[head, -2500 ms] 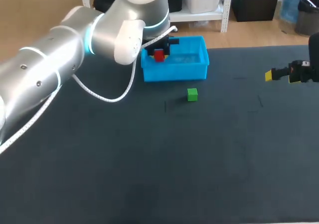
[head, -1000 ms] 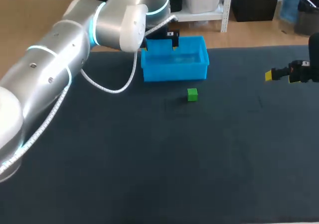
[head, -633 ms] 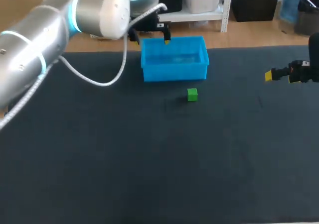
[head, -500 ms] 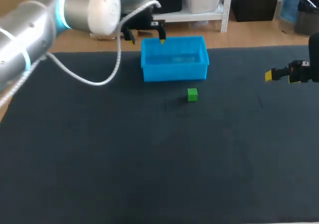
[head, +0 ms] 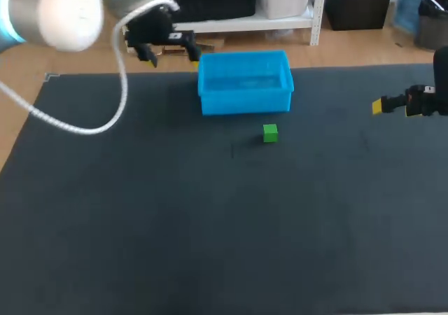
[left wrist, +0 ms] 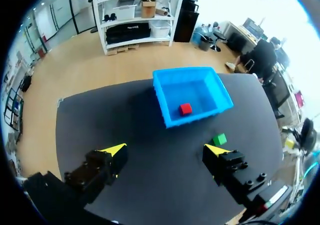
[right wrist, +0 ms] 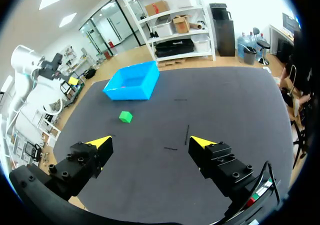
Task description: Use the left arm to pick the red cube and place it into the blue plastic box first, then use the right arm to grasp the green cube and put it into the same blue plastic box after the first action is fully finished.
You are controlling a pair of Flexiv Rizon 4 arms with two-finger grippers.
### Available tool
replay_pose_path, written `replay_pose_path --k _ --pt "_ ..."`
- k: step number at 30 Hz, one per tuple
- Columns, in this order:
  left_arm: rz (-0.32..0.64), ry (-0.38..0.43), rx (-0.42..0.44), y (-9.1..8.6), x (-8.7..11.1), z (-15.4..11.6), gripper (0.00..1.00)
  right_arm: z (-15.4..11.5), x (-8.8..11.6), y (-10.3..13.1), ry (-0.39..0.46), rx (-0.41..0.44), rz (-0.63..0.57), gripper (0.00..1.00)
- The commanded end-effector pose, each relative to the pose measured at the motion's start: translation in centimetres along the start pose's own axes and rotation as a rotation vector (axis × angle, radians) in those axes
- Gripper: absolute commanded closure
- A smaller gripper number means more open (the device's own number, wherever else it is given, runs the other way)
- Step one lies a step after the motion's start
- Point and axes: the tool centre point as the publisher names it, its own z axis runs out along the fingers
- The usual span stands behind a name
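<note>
The red cube [left wrist: 185, 109] lies in the blue box [left wrist: 162, 102], the green cube [head: 270, 133] near it outside, while left gripper [left wrist: 165, 150] and right gripper [right wrist: 150, 142] are wide open, holding nothing

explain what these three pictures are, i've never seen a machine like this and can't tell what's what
This is a robot with two arms at a dark table. Each arm ends in a pincer with two yellow-tipped fingers. One picture looks down from above and behind the robot. The two round ones come from wrist cameras looking along the fingers: the left pincer and the right pincer. On the table stands a blue box with a red cube inside, visible only from the left wrist. A green cube lies on the table outside the box. Both pincers are open and empty.
</note>
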Motion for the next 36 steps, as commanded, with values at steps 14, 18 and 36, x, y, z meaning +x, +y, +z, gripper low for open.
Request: replay_pose_path --k 14,18,36 --pt "0.082 -0.289 0.179 2.7 15.5 -5.4 0.0 0.0 0.0 0.0 0.0 0.001 0.0 0.0" --pt "0.1 -0.279 0.203 3.3 16.5 -5.5 0.0 0.0 0.0 0.0 0.0 0.001 0.0 0.0" --pt "0.206 -0.253 0.24 2.6 16.4 -5.4 0.0 0.0 0.0 0.0 0.0 0.001 0.0 0.0"
